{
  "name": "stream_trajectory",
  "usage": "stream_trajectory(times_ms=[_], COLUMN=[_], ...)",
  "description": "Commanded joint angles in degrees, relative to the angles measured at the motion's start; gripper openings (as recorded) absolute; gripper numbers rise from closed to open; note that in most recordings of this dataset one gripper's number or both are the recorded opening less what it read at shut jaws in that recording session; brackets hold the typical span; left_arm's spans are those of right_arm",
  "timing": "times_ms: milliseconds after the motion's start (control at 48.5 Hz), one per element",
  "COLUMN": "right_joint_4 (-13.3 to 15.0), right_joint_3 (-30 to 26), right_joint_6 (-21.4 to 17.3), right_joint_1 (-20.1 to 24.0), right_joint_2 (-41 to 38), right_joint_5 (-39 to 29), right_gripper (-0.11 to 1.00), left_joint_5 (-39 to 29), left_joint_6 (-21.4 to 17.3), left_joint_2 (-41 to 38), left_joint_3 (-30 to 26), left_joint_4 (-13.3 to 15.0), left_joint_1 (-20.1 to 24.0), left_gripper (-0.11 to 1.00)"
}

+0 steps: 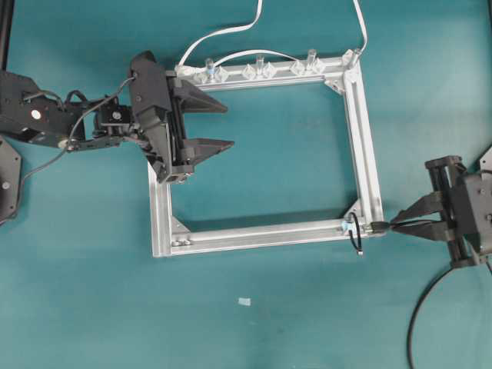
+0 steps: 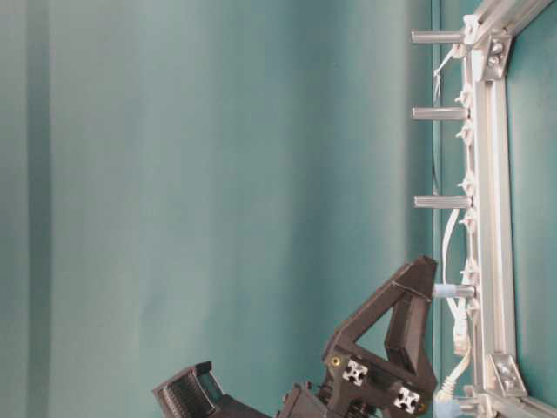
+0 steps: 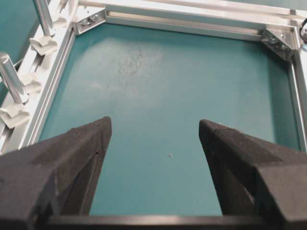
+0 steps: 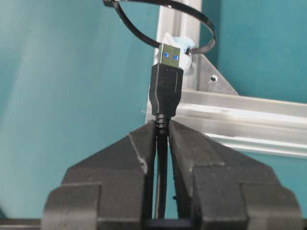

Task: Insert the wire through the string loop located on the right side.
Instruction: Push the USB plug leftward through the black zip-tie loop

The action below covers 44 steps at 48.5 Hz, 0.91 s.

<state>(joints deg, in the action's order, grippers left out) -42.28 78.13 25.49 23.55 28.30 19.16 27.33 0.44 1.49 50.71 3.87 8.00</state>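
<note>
Count of items on the table.
One frame [image 1: 361,123]; one wire [image 4: 166,91]; one loop [image 4: 201,21]; two grippers, left [image 1: 219,123] and right [image 1: 400,224]; two white cables [image 1: 231,31] at the top of the overhead view; five upright silver pegs [image 2: 439,113] in the table-level view; one small pale scrap [image 1: 244,301].

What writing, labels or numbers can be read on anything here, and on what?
None: no legible text in any view.
The wire plug, string loop, aluminium frame, left gripper and right gripper bear no readable marks.
</note>
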Motion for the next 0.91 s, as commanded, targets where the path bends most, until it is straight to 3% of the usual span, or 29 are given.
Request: stream_trajectory(times_ms=[0, 888], right_joint_4=[0.2, 0.2], right_joint_3=[-1.8, -9.4], right_joint_6=[0.1, 0.2], right_joint_1=[-0.2, -1.1], right_joint_2=[-0.8, -11.8], right_joint_5=[0.7, 3.9], right_gripper=[0.11, 0.11], left_joint_5=[0.2, 0.2], left_joint_6=[-0.1, -0.1], left_joint_2=[1.5, 1.5], left_joint_3=[-1.1, -1.2], left_joint_4=[-0.1, -0.1], left_joint_1=[-0.3, -1.4], left_gripper=[0.75, 0.75])
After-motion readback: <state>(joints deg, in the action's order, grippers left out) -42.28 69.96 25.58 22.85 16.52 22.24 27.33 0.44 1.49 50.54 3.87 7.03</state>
